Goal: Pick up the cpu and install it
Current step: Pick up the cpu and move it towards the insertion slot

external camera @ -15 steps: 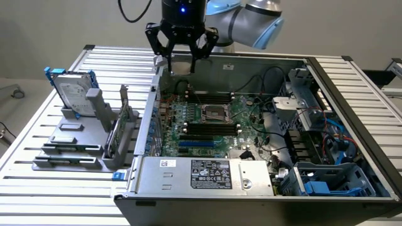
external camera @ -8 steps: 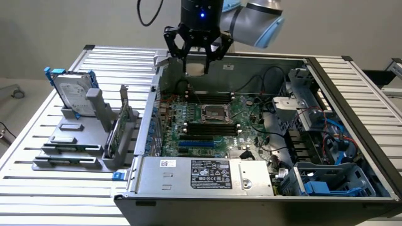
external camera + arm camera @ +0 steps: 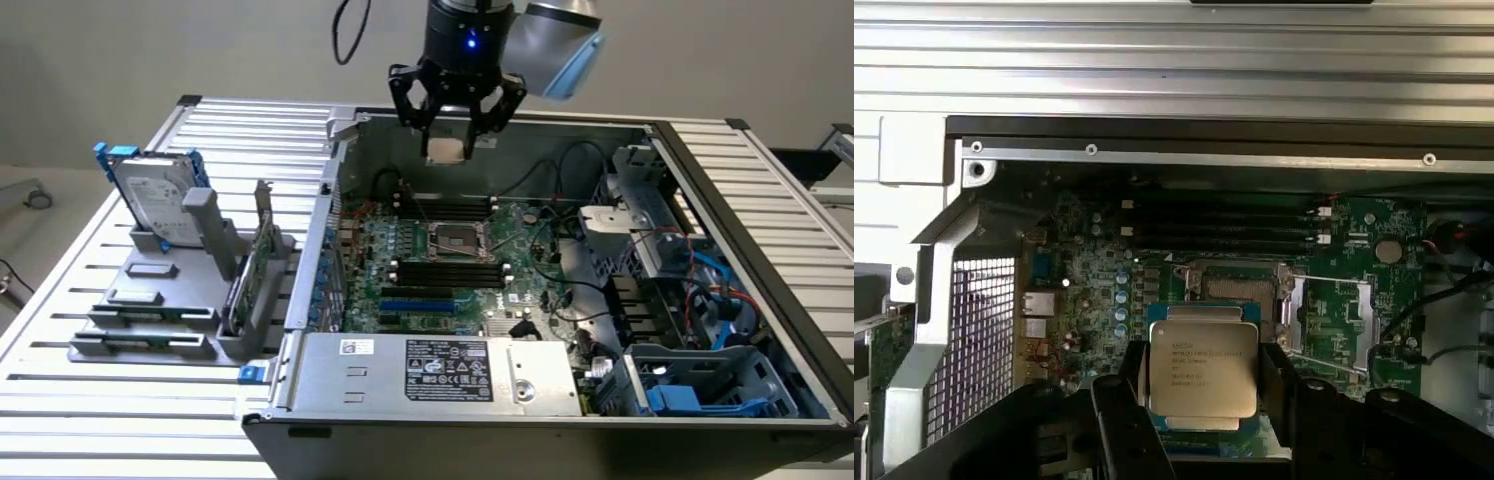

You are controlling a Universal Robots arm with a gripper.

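Note:
My gripper (image 3: 451, 138) hangs over the back of the open computer case (image 3: 307, 260), shut on the cpu (image 3: 445, 150), a small silver square chip. In the wrist view the cpu (image 3: 1202, 368) sits flat between the two black fingers (image 3: 1130, 392), its printed metal top facing the camera. Below and ahead lies the dark metal-framed socket (image 3: 454, 238) on the green motherboard (image 3: 521, 290), with its frame swung open. In the wrist view the socket (image 3: 1239, 288) shows just beyond the chip. The cpu is well above the board and touches nothing but the fingers.
A silver hard drive with blue rails (image 3: 158, 195) stands in a grey rack (image 3: 160, 310) at the exterior view's left. Black memory slots (image 3: 447, 268) flank the socket. The power supply (image 3: 441, 372) fills the case front. Cables (image 3: 587, 300) and a blue drive cage (image 3: 714, 390) crowd the right.

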